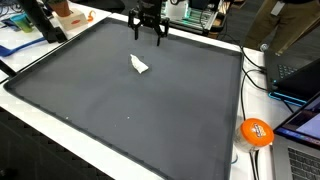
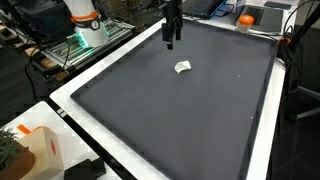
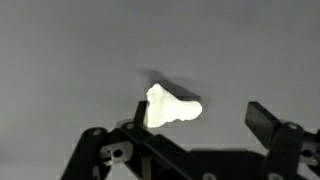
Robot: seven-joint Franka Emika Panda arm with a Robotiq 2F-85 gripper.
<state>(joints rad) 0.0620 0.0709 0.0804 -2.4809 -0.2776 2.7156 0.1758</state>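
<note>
1. Above the dark mat (image 1: 120, 120), the gripper (image 1: 150, 38) is held clear, so the white scrap (image 1: 138, 65) lies loose nearby.
2. Possibly crumpled paper, the scrap (image 2: 183, 67) is seen untouched below the gripper (image 2: 170, 42).
3. From the wrist view, the jaws are seen apart and empty, with the scrap (image 3: 172, 107) beyond them.

Big dark grey mat (image 1: 120, 110) with a dark rim, lying flat. Round orange thing (image 1: 256, 131) just off the mat's edge, close to black cables (image 1: 262, 78). Open laptop (image 1: 303, 118) near it. Blue utensil (image 1: 20, 44) past another edge. Tan trouser legs (image 1: 272, 25) at the back. In an exterior view, white box (image 2: 35, 148) with an orange mark, right by green leaves (image 2: 7, 150).
</note>
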